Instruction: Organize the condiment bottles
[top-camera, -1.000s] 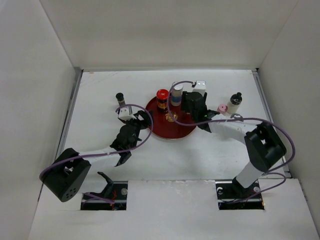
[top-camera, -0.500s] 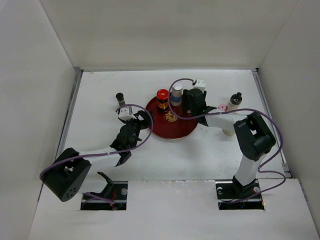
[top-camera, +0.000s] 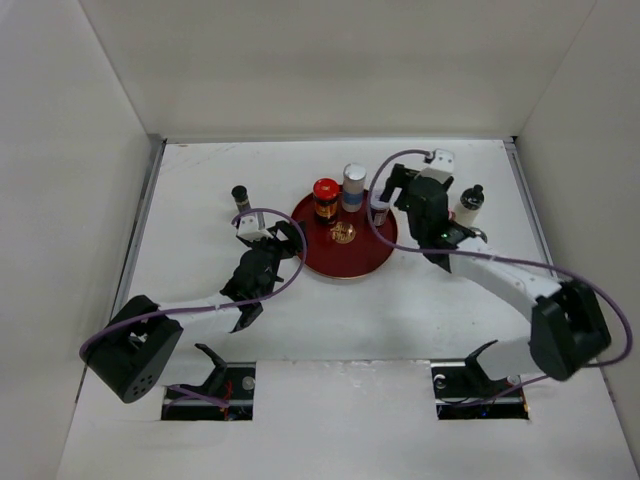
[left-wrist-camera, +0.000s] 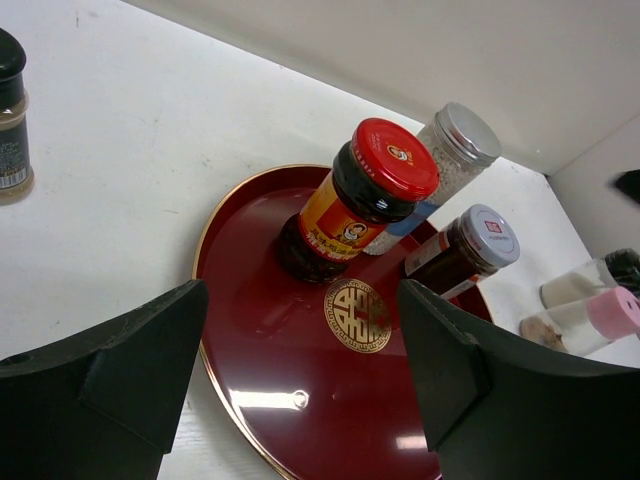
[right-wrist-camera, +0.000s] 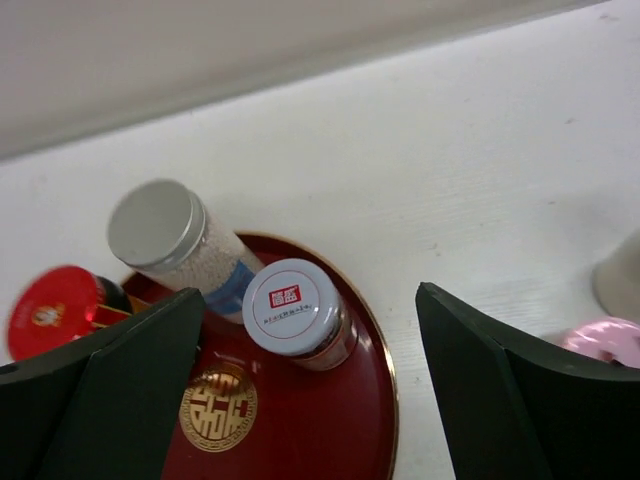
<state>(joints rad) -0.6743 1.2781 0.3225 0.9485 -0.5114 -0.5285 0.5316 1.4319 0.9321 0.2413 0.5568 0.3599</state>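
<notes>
Jaws apart, the right hand (right-wrist-camera: 307, 300) hovers over the white-capped jar (left-wrist-camera: 470, 245), seemingly parked on the red tray (left-wrist-camera: 260, 330) for tidiness.

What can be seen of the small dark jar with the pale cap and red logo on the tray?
The jar has a dark brown, glassy-looking body, a partly visible label and a pale round cap with a red logo. It stands upright on the red tray near its rim, close beside the silver-capped shaker; whether they touch is unclear. The right hand is above it, fingers open and clear of it.
</notes>
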